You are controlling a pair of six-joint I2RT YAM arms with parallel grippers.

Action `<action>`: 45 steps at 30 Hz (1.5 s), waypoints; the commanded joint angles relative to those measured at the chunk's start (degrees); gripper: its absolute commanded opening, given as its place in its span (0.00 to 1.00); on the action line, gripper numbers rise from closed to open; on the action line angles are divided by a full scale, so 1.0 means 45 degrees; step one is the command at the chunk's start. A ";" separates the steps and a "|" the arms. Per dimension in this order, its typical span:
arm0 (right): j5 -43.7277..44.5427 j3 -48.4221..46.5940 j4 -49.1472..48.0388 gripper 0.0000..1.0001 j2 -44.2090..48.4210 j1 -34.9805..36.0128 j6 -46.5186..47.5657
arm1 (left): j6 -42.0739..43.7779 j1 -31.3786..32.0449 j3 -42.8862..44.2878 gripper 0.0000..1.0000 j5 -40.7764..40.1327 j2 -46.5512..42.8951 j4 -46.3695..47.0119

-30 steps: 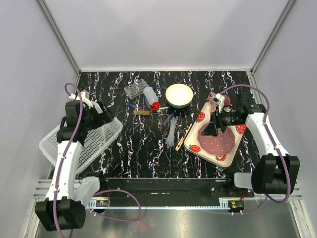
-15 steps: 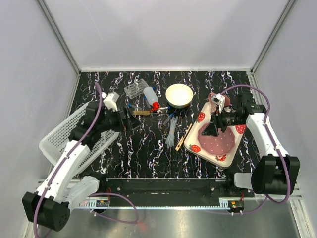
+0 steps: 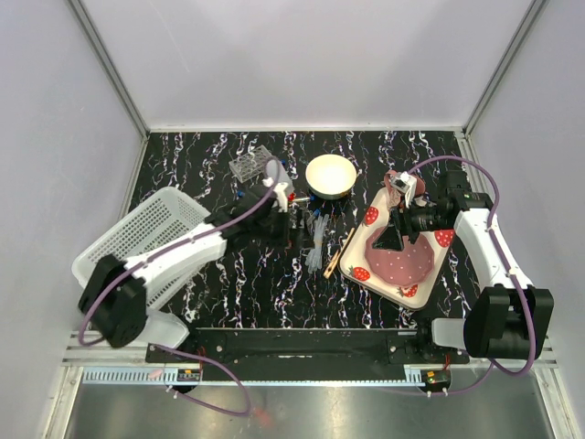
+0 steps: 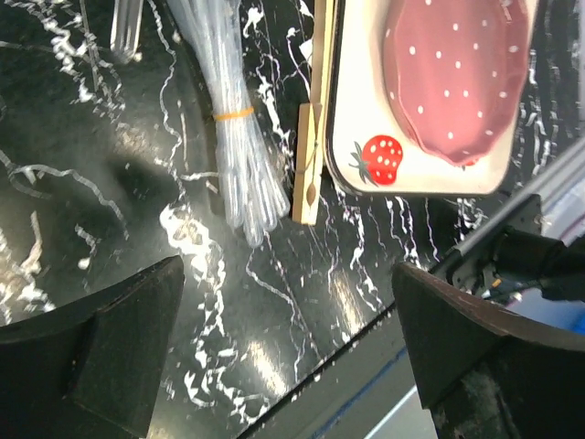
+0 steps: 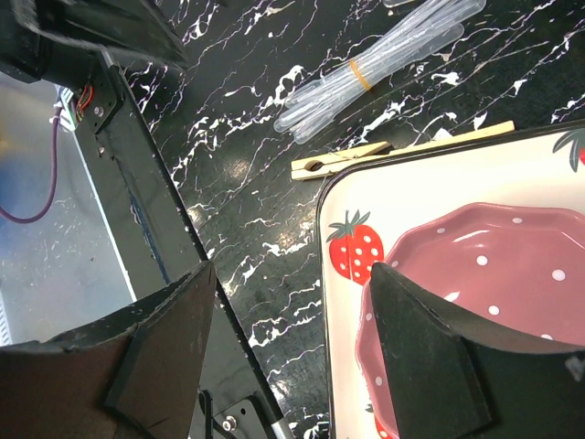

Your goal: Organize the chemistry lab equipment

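Note:
My left gripper [image 3: 295, 229] is open and empty, low over the table just left of the pipette bundle [image 3: 316, 245]. In the left wrist view the banded pipettes [image 4: 233, 137] and a wooden clothespin [image 4: 309, 160] lie ahead of the open gripper [image 4: 288, 357]. The clear tube rack [image 3: 249, 165] stands at the back. The white squeeze bottle's red cap [image 3: 289, 195] shows beside my left arm, which hides most of the bottle. A blue-capped tube [image 3: 315, 217] lies above the pipettes. My right gripper [image 3: 389, 240] is open and empty over the plate; it also shows in the right wrist view [image 5: 292, 338].
A white mesh basket [image 3: 137, 240] sits at the left edge. A white bowl with yellow rim [image 3: 331, 176] stands at the back centre. The strawberry plate [image 3: 425, 274] with the pink dish [image 3: 402, 265] is at the right. The table's front edge [image 4: 384, 366] is close.
My left arm has swung from over the basket to the right, reaching the middle of the table beside the pipettes. The right arm has not moved.

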State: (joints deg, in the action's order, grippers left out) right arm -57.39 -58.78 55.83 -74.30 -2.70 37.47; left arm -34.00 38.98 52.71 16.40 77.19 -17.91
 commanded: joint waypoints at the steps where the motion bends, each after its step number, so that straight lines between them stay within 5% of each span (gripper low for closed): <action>1: 0.0155 0.0055 -0.0220 0.75 0.0281 -0.0103 0.0227 | -0.0043 0.0945 0.1975 0.97 -0.2041 0.1847 -0.0350; 5: 0.0155 0.0055 -0.0239 0.74 0.0243 -0.0103 0.0227 | 0.0308 0.2037 0.3967 0.95 -0.4030 0.4151 -0.2266; 18: 0.0252 0.0114 -0.0279 0.75 0.0203 -0.0103 0.0247 | 0.0875 0.3173 0.8149 0.75 -0.6047 0.8588 -0.5355; 26: 0.0272 0.0114 -0.0279 0.75 0.0164 -0.0103 0.0247 | 0.0934 0.3232 0.8326 0.45 -0.6048 0.9038 -0.5395; 31: 0.0291 0.0133 -0.0279 0.75 0.0203 -0.0103 0.0247 | 0.0876 0.3251 0.7898 0.19 -0.6106 0.8612 -0.5220; 34: 0.0311 0.0153 -0.0298 0.75 0.0184 -0.0103 0.0266 | 0.1012 0.3290 0.7118 0.12 -0.6145 0.7580 -0.4714; 45: 0.0311 0.0173 -0.0279 0.75 0.0223 -0.0103 0.0286 | 0.0954 0.3252 0.2666 0.08 -0.7023 0.1996 -0.3481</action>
State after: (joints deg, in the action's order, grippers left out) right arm -56.10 -58.08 55.33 -74.30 -2.79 37.65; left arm -29.78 53.56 68.42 -11.40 95.77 -37.26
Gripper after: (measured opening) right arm 0.750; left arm 0.125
